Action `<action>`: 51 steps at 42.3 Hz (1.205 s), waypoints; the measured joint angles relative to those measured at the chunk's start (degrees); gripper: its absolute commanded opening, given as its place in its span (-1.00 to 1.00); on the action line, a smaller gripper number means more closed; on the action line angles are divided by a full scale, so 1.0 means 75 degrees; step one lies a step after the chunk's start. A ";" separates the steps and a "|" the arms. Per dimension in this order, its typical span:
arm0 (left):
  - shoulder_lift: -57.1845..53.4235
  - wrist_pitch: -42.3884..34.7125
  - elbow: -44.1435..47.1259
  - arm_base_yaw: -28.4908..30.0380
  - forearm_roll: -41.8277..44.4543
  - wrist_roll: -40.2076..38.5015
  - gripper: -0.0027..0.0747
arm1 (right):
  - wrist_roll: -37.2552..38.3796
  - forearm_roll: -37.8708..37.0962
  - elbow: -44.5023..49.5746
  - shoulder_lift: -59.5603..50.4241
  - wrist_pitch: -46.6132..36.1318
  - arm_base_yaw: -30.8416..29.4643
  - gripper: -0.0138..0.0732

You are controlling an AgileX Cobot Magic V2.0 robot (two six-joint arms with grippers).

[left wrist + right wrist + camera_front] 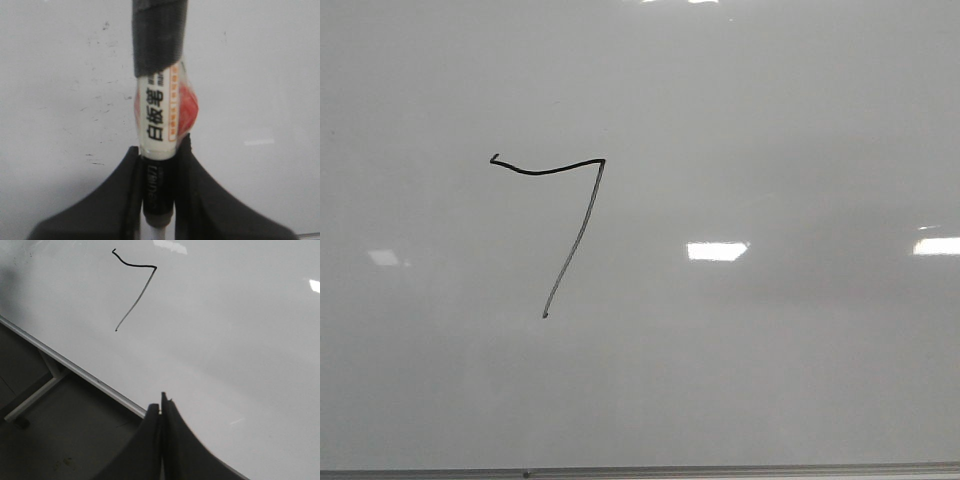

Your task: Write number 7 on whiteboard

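The number 7 (560, 215) is seen complete on the whiteboard (770, 130): a wavy top stroke with a small hook at its left end, and a long, fainter downstroke slanting down to the left. It is placed left of the board's middle, well above the metal strip along the bottom edge (720, 468), with bright light reflections off to its right. No arm is seen in the front view, so the board is judged clear of the pen.

In the left wrist view, the left gripper (159, 172) is clamped on a whiteboard marker (157, 120), its barrel wrapped in dark tape at the far end; whether the tip touches the board cannot be told. The right gripper (161, 412) is pressed together with nothing between its fingers, held off near the board's bottom edge.

The writing step is judged finished. What remains calls only for the marker to be kept away from the surface, so no stray line is added.
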 measured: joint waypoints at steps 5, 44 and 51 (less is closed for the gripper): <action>0.0598 -0.0536 0.0050 0.0000 -0.0183 0.0000 -0.98 | 0.0000 0.0000 0.0173 -0.0421 -0.0268 0.0000 -0.84; 0.4223 -0.2190 -0.0507 0.0000 -0.0967 0.0000 -0.38 | 0.0010 0.0027 0.0173 -0.0568 -0.0414 0.0000 -0.84; 0.4223 -0.2322 -0.0573 0.0000 -0.0967 0.0000 0.05 | 0.0010 0.0027 0.0173 -0.0568 -0.0403 0.0000 -0.84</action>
